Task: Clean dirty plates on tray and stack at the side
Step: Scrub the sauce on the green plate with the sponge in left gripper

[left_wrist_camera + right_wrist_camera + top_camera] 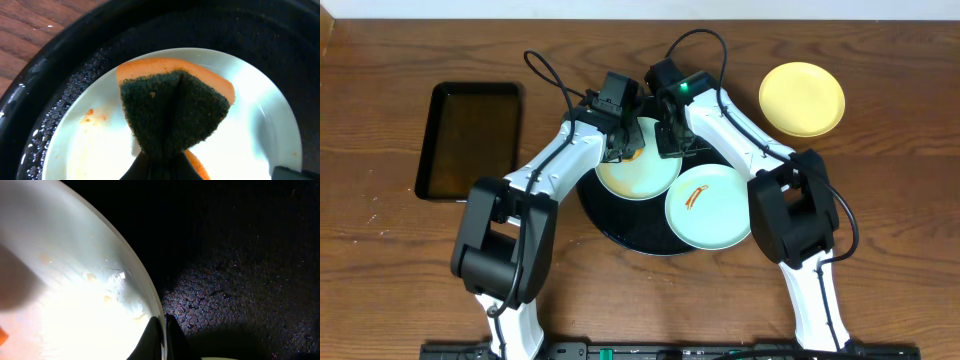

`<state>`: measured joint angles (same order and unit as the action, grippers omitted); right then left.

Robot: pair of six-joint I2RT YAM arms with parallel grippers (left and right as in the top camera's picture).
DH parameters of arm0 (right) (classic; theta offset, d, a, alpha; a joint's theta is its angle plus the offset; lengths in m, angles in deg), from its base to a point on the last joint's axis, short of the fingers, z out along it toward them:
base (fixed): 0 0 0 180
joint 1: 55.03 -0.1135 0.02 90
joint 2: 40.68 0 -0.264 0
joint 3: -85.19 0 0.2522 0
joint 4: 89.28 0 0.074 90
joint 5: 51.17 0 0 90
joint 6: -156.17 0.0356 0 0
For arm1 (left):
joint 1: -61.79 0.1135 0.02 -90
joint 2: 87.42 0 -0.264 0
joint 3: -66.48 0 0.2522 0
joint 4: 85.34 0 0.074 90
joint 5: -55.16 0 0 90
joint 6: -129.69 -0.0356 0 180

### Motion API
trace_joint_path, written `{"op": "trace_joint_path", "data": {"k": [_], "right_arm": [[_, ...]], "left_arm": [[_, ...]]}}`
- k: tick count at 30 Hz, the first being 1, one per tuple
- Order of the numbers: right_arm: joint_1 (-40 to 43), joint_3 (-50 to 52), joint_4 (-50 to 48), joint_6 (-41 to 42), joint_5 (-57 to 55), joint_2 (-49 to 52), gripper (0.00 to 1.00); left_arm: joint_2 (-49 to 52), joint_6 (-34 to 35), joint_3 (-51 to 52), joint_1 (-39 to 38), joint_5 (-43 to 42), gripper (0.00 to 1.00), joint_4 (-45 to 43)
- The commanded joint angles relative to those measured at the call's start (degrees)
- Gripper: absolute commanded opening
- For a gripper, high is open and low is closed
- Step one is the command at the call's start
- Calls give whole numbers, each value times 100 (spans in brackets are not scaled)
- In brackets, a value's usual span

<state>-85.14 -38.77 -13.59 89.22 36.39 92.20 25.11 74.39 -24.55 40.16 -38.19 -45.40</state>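
Sponge (172, 112) sits pinched in left gripper (623, 146), pressed onto plate (260, 145).

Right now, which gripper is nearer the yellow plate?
Right. The right gripper, pinching a cream plate, sits left of the yellow plate; the left gripper, holding a sponge, is farther left.

I see a large round black tray (620, 232) with a wet, pebbled speckle on its floor. The round pale mint plate (715, 215) has a thin orange-brown streak. The round pale cream plate (640, 178) is glare-white up close, with faint orange smears. The small round pale yellow plate (802, 98) is plain. Folded sponge (172, 115): orange body, dark green scouring face. Counter (400, 60): dark brown wood grain. The rectangular black tray (470, 140) has a brownish sheen.
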Motion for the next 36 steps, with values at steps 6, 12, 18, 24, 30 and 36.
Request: {"op": "trace_joint_path", "data": {"k": [6, 12, 18, 24, 30, 36], "right_arm": [[46, -35, 63, 70, -162, -190, 1], [46, -35, 101, 72, -162, -190, 1], [46, -35, 114, 116, -162, -190, 1], [46, -35, 133, 127, -164, -190, 1], [46, -35, 136, 138, -164, -190, 1], [46, -35, 136, 164, -164, -190, 1]], "left_arm": [[490, 35, 31, 9, -52, 8, -31], [570, -466, 31, 76, 273, 8, 236], [568, -402, 28, 275, 610, 8, 763], [516, -402, 0, 461, 1106, 7, 1185], [157, -400, -98, 501, 1917, 7, 1493], [-468, -400, -98, 494, 1991, 7, 1576]]}}
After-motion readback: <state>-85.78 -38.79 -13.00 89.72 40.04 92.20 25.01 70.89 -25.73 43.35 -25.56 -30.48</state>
